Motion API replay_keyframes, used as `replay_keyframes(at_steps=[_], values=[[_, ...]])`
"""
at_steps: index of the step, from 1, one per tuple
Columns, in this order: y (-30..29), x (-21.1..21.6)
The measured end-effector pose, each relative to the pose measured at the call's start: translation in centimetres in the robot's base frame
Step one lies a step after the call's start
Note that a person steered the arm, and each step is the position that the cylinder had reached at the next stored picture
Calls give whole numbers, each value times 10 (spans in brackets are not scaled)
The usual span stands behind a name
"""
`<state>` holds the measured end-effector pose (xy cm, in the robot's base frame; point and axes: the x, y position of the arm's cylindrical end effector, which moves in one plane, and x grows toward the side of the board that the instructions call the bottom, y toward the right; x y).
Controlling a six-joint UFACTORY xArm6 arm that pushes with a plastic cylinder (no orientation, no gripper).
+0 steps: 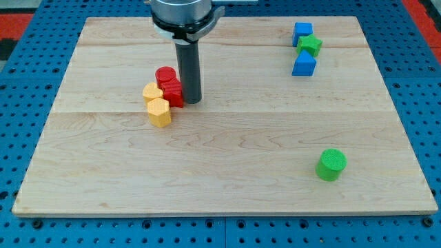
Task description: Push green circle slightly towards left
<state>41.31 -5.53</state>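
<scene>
Task block: the green circle [331,164] is sitting alone near the view's bottom right of the wooden board [227,186], well apart from every other block.

My tip: my tip [191,101] is resting on the board at the upper middle, touching or just beside the right side of a red block [171,93]. There is no pincer here to open or close, only the plain rod, and it is gripping nothing.

Key relation: the green circle is lying far to the right of my tip and lower in the view. I am standing on its left, which is the wrong side for a leftward push.

What the move is calling for: by my judgement, I am needing to travel around to the circle's right side, keeping clear of it on the way, then nudge it briefly towards the left.

Cluster by the tip: a second red block [165,74] and two yellow blocks [152,91] [159,112] are crowding together left of the rod.

Far corner: two blue blocks [302,32] [304,65] and a green star [309,46] between them are grouping at the top right, well away from the circle's path.

Risk: leaving the cluster carelessly could be dragging the red block along.
</scene>
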Motion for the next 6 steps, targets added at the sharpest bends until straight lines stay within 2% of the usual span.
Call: replay_keyframes(at_steps=[1,3,4,5,6], values=[[10,-9],[188,-5],[254,43],[278,114],[225,144]])
